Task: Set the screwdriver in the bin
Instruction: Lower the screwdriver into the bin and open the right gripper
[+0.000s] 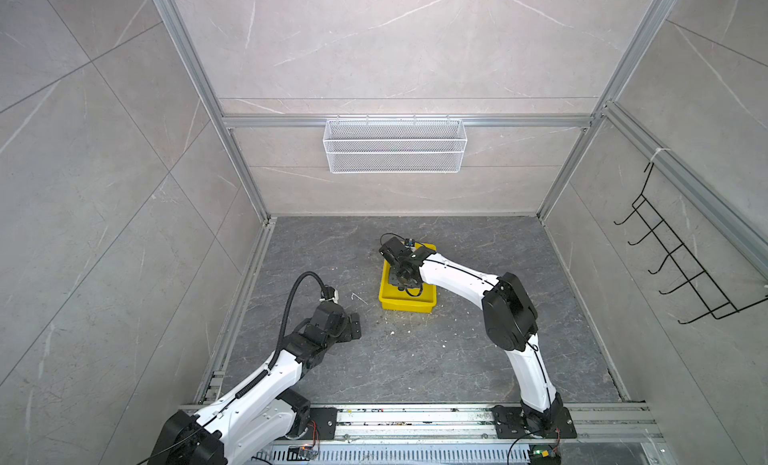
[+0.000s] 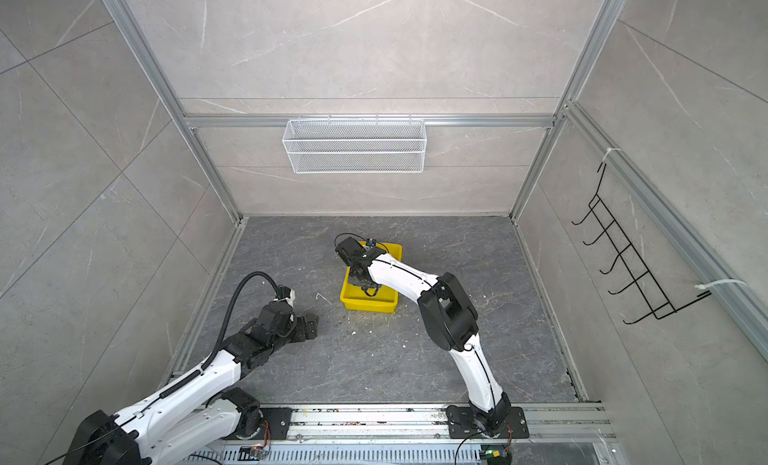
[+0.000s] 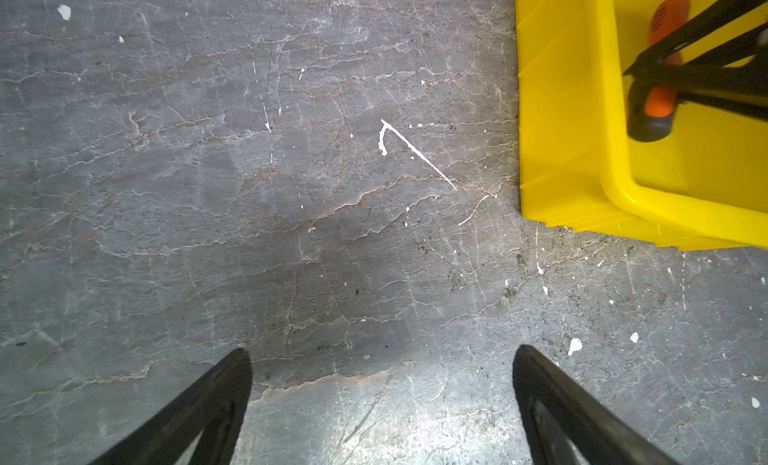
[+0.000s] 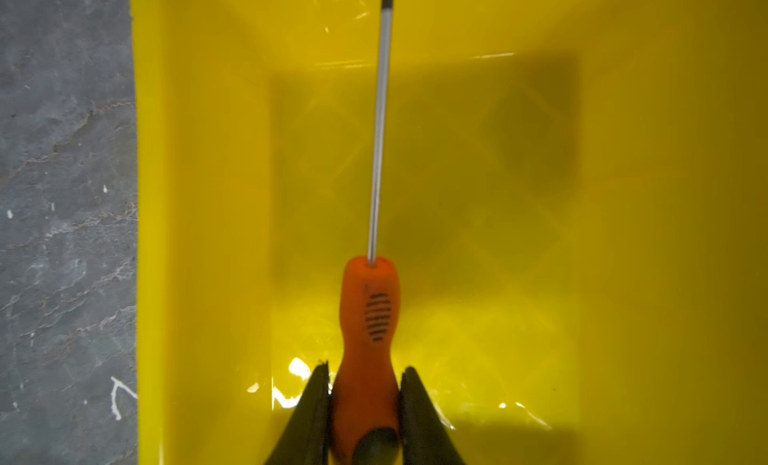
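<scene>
The screwdriver point(image 4: 365, 317) has an orange handle, a black butt end and a thin metal shaft. My right gripper point(image 4: 365, 367) is shut on the rear of its handle, inside the yellow bin point(image 4: 199, 193). The shaft runs along the bin's length. In the left wrist view the screwdriver point(image 3: 660, 105) hangs low in the bin point(image 3: 561, 110) between the right fingers point(image 3: 706, 74); whether it touches the bottom I cannot tell. In both top views the right arm hides it over the bin point(image 1: 405, 305) point(image 2: 368, 305). My left gripper point(image 3: 382, 350) point(image 1: 353, 326) is open and empty over the floor, left of the bin.
A white wire mesh basket point(image 1: 395, 145) hangs on the back wall. A black wire hook rack point(image 1: 685, 255) is on the right wall. A white scratch mark point(image 3: 411, 151) and white flecks lie on the grey floor between the left gripper and the bin.
</scene>
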You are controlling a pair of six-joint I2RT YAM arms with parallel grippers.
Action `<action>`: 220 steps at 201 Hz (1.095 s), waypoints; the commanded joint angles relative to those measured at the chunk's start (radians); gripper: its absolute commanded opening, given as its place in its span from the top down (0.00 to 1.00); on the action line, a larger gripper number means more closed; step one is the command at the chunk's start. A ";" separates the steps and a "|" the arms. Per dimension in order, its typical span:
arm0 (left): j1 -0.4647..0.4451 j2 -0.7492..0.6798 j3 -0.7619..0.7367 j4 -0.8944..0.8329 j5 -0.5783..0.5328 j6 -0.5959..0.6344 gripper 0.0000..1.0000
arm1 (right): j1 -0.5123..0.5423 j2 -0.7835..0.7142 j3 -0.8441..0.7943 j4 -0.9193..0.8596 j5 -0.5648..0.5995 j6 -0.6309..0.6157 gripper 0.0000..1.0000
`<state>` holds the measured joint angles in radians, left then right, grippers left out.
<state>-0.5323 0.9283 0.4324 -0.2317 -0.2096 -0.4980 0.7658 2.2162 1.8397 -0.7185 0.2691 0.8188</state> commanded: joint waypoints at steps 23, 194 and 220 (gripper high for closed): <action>-0.002 -0.012 0.019 0.019 0.000 0.009 0.00 | 0.007 0.043 0.049 -0.039 -0.014 0.025 0.75; -0.002 0.035 0.040 -0.019 -0.031 -0.013 0.00 | 0.006 -0.457 -0.396 0.066 0.045 -0.040 0.27; -0.002 0.039 0.043 -0.019 -0.029 -0.014 0.00 | 0.006 -0.650 -0.551 0.048 0.142 -0.040 0.20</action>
<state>-0.5323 0.9581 0.4343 -0.2478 -0.2192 -0.4988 0.7666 1.7260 1.3952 -0.6567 0.2962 0.7795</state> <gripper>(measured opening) 0.998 0.789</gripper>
